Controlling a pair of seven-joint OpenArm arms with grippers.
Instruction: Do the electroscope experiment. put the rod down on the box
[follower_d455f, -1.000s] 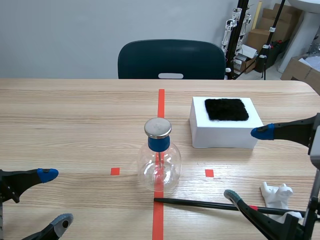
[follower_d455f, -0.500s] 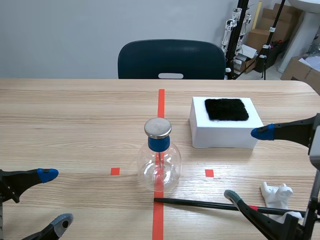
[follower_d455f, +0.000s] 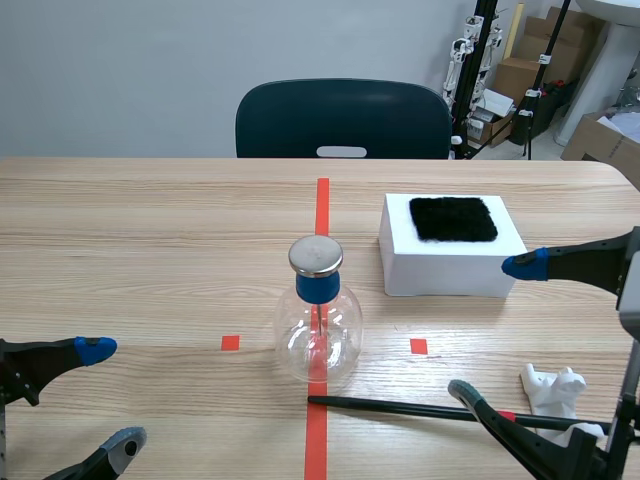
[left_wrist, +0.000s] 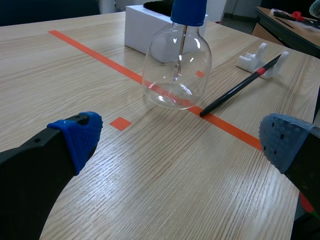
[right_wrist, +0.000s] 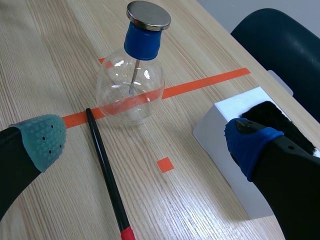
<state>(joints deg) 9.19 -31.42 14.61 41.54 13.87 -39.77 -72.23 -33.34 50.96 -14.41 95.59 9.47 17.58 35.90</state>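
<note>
Rod: the rod (follower_d455f: 400, 408) is propped with its far end on the white stand, not on the box (follower_d455f: 450, 262). Its tip is seen at 6 o'clock of the flask (follower_d455f: 318, 330), close to the glass, and its length runs off toward 3 o'clock.
Box: it stands at 2 o'clock of the flask, well apart from the rod, with a black cloth (follower_d455f: 453, 218) on top.
Right hand: the right hand (follower_d455f: 495, 328) is spread wide and nothing is held. The rod is seen low between its fingers and untouched.
Left hand: the left hand (follower_d455f: 110, 397) is also spread and empty, at 8 o'clock of the flask.
Risk, flask: the flask could be struck or tipped if the rod is swung toward 11 o'clock while being lifted, since its tip lies so near the glass.
Risk, grip: the rod is thin and round and could be rolled or pushed along the table if the fingers are closed off-centre. Gripped far from its middle, it would likely droop or turn.
Risk, stand: the white stand (follower_d455f: 553, 388) near the rod's far end could be knocked during the approach.
Risk, placing: the box top is small, so the rod may roll off if it is released tilted or with too much overhang.
Change: none is seen. Both hands, the rod and the flask are placed as in the earlier frames.
</note>
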